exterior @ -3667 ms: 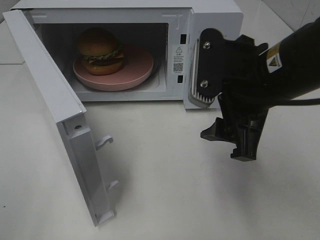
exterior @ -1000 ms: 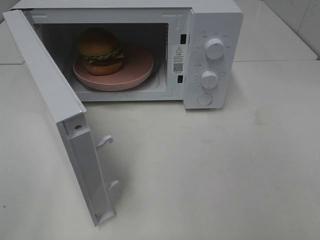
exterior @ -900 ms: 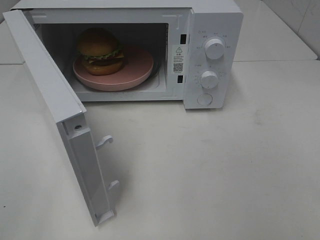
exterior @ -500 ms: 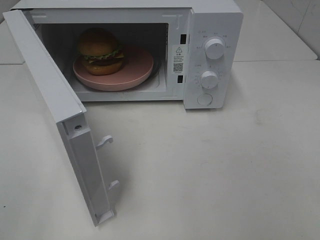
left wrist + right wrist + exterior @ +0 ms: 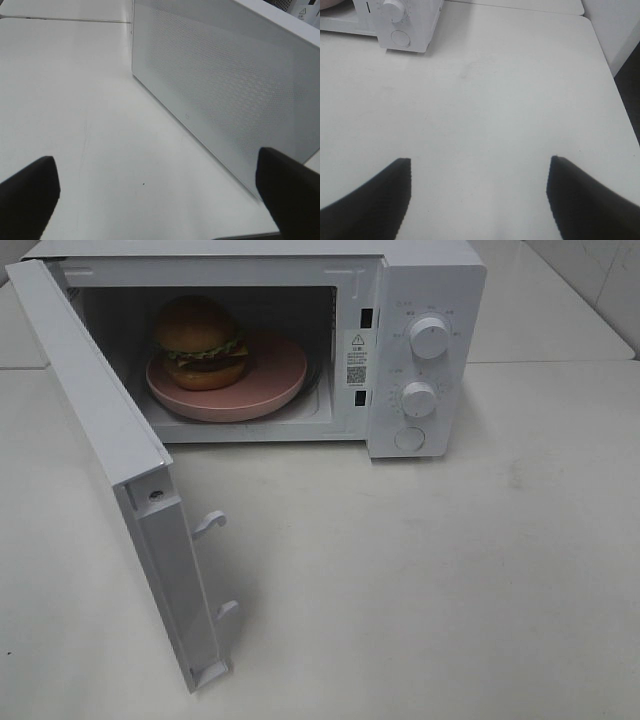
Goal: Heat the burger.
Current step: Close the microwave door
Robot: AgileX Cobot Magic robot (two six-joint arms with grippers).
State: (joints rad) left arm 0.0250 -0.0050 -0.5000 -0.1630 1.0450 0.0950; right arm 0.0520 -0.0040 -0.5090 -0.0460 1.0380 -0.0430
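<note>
Burger sits plated inside the microwave, door open. Shutting it and setting the dials remain; left tool and right tool gape wide, empty.

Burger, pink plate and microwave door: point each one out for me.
Burger [image 5: 200,332]: high view, on the top bun.
Plate [image 5: 278,372]: high view, on its bare right part.
Door [image 5: 90,380]: high view, on its top edge.

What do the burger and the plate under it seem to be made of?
Burger: probably a plastic or rubber replica, since its surface has a glossy, very even sheen. Plate: matte pink, perhaps ceramic or plastic, with no glare and a thick rim.
</note>
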